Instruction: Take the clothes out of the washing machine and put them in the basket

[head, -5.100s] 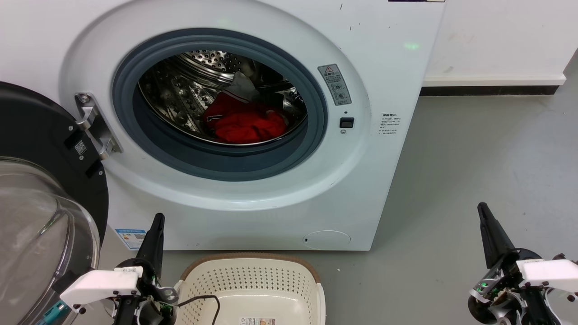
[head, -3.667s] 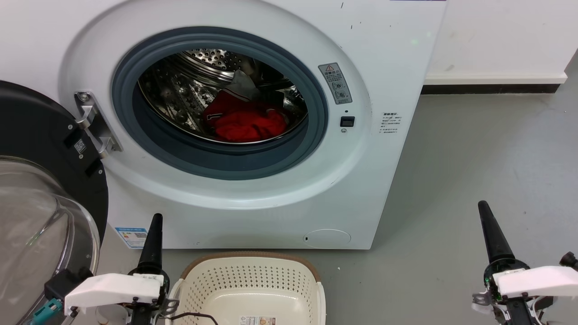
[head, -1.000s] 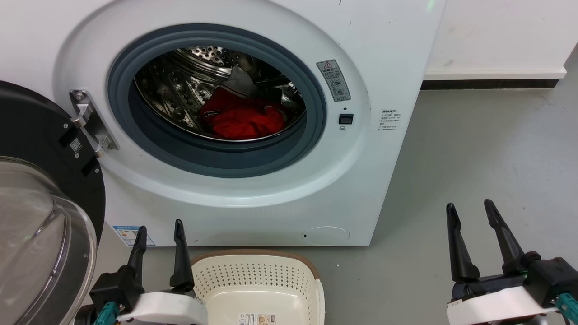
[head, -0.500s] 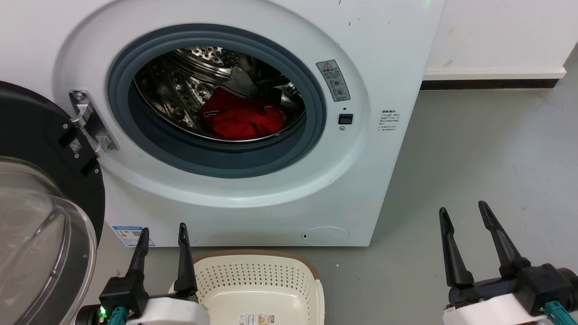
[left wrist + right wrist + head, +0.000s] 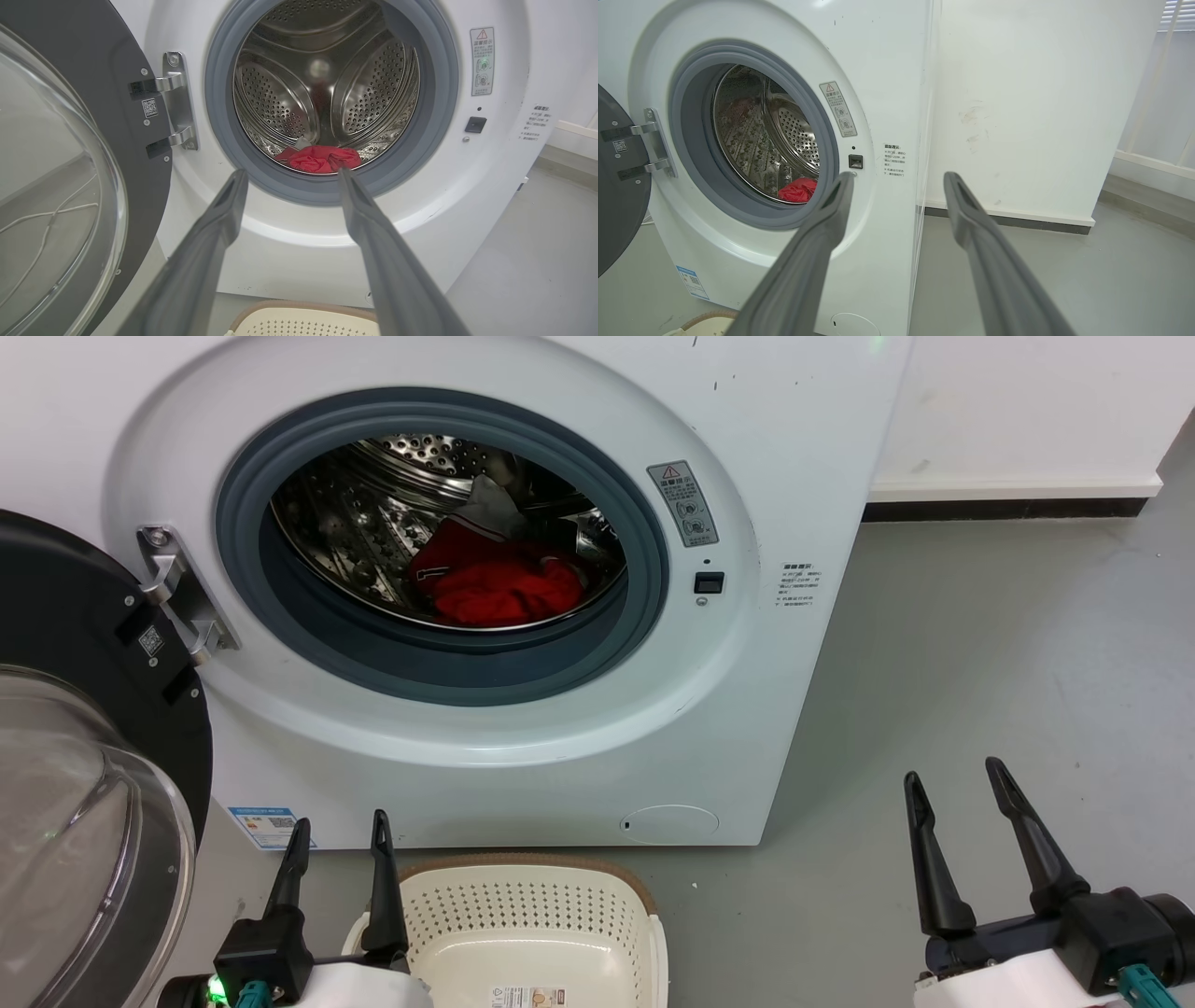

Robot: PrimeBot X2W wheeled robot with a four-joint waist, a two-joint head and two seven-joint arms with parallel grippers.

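The white washing machine (image 5: 766,504) stands with its door (image 5: 75,728) swung open to the left. Red clothes (image 5: 495,588) lie low in the steel drum, with a pale cloth piece (image 5: 485,509) behind them; the red heap (image 5: 322,158) also shows in the left wrist view and a bit of red cloth (image 5: 798,189) in the right wrist view. The cream basket (image 5: 532,905) sits on the floor in front of the machine. My left gripper (image 5: 338,826) is open at the basket's left edge. My right gripper (image 5: 952,779) is open over the floor at the lower right. Both are empty.
The glass door bulge (image 5: 84,859) fills the lower left beside my left arm. Grey floor (image 5: 980,644) stretches right of the machine to a white wall with a dark skirting (image 5: 1008,509). A metal hinge (image 5: 177,588) juts at the porthole's left.
Both grippers turned from edge-on to showing two spread fingers and shifted slightly inward. The head camera drifted a little; clothes and basket stay put.
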